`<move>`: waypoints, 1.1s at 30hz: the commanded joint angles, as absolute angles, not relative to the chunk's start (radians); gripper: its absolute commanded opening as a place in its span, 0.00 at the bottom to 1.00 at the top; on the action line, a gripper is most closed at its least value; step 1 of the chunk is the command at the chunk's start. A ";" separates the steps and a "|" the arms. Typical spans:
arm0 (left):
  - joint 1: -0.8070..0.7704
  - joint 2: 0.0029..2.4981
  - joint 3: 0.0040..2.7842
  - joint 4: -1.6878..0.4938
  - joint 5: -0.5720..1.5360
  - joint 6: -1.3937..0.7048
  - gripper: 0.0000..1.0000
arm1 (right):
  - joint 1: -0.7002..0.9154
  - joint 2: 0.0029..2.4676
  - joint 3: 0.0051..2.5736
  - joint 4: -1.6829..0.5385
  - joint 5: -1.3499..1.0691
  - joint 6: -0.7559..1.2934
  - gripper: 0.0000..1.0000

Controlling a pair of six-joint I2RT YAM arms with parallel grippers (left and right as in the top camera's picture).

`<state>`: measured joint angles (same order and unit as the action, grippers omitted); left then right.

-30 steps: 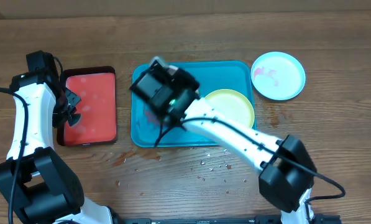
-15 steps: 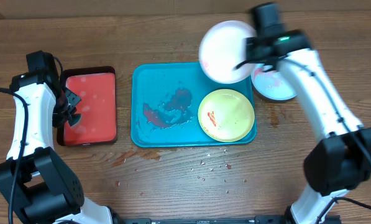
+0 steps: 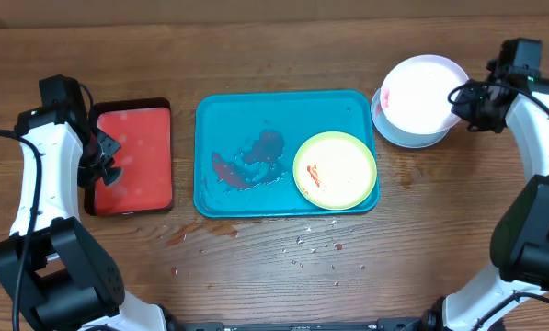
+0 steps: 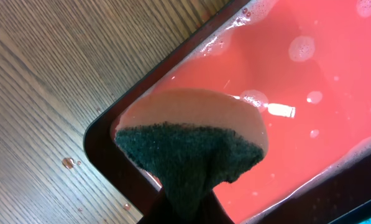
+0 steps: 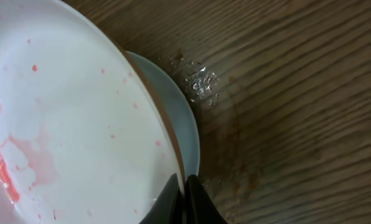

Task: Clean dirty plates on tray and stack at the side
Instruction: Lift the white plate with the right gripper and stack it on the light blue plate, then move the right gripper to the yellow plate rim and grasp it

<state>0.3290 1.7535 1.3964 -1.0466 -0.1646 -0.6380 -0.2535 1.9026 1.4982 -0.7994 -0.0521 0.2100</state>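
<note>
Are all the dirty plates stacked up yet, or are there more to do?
Not yet. The light blue plate sits on the table beside the teal tray. The right gripper holds the white plate, faintly pink-smeared, just over it. The yellow-green plate, with a red smear, is still on the tray and waits for the sponge in the left gripper.

The table [image 3: 274, 55] is matt, grained wood. The white plate [image 3: 417, 83] at two o'clock looks smooth plastic; the sponge [image 4: 188, 155] is rough, fibrous.
</note>
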 commanded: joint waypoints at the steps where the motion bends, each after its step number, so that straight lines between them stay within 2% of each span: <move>1: 0.327 1.754 1.388 -1.045 -0.157 -0.657 0.04 | -0.249 1.877 1.482 -0.763 -0.099 0.217 0.12; 2: 0.327 1.754 1.388 -1.045 -0.157 -0.657 0.04 | -0.248 1.878 1.482 -0.757 -0.099 0.218 0.28; 3: 0.327 1.754 1.388 -1.045 -0.157 -0.657 0.04 | -0.245 1.878 1.482 -0.754 -0.100 0.218 0.37; 5: 0.327 1.754 1.388 -1.044 -0.157 -0.657 0.04 | -0.235 1.878 1.482 -0.756 -0.105 0.217 0.42; 7: 0.327 1.754 1.388 -1.042 -0.156 -0.658 0.04 | -0.223 1.878 1.482 -0.764 -0.152 0.217 0.58; 8: 0.327 1.754 1.388 -1.041 -0.157 -0.658 0.04 | -0.215 1.878 1.482 -0.769 -0.202 0.206 0.61; 12: 0.327 1.754 1.388 -1.040 -0.156 -0.658 0.04 | -0.158 1.878 1.482 -0.791 -0.493 0.017 0.62; 14: 0.327 1.754 1.388 -1.040 -0.156 -0.657 0.04 | -0.115 1.878 1.482 -0.812 -0.533 -0.043 0.63; 23: 0.327 1.754 1.388 -1.042 -0.155 -0.658 0.04 | 0.142 1.878 1.411 -0.859 -0.305 -0.297 0.66; 28: 0.327 1.754 1.388 -1.042 -0.144 -0.657 0.04 | 0.212 1.878 1.359 -0.785 -0.124 -0.293 0.66; 33: 0.327 1.754 1.388 -1.041 -0.139 -0.651 0.04 | 0.215 1.880 1.346 -0.759 -0.079 -0.296 0.66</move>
